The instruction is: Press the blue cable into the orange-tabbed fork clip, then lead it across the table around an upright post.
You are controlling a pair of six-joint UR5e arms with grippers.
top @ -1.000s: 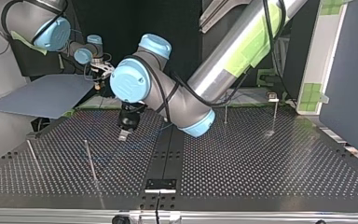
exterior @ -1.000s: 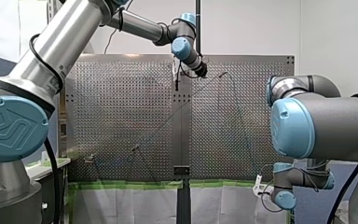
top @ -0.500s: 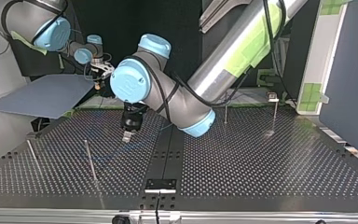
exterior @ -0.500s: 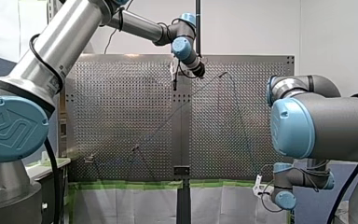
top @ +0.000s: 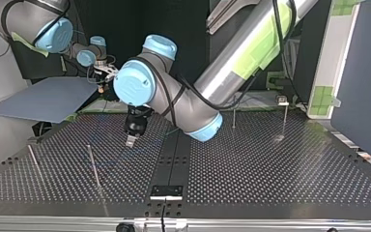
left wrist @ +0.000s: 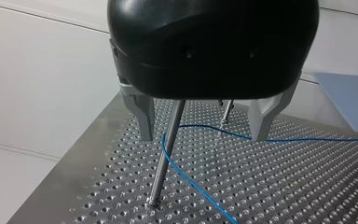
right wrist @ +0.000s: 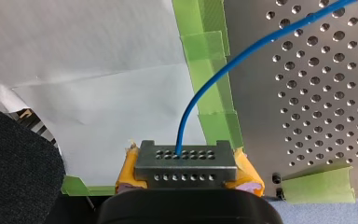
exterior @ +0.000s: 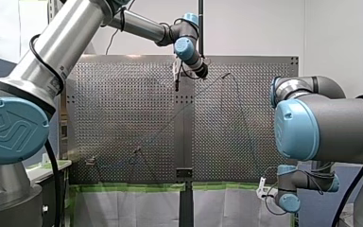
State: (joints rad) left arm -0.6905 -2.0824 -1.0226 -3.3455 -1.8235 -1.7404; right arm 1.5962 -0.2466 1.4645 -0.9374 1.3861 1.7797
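- Barely shifted since a second ago: your left end effector [left wrist: 201, 136], spread wide, holds nothing, short of the post [left wrist: 164, 156]
- Right end effector [right wrist: 185, 164] pinches blue cable [right wrist: 200, 93], likely anchoring its end

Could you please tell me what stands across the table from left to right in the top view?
Leaning post → second post → my left gripper → thin post → post with a small head.

Blue cable [right wrist: 182, 130] in my right pincer [right wrist: 186, 156], green tape [right wrist: 205, 46] along the perforated table [right wrist: 317, 93].
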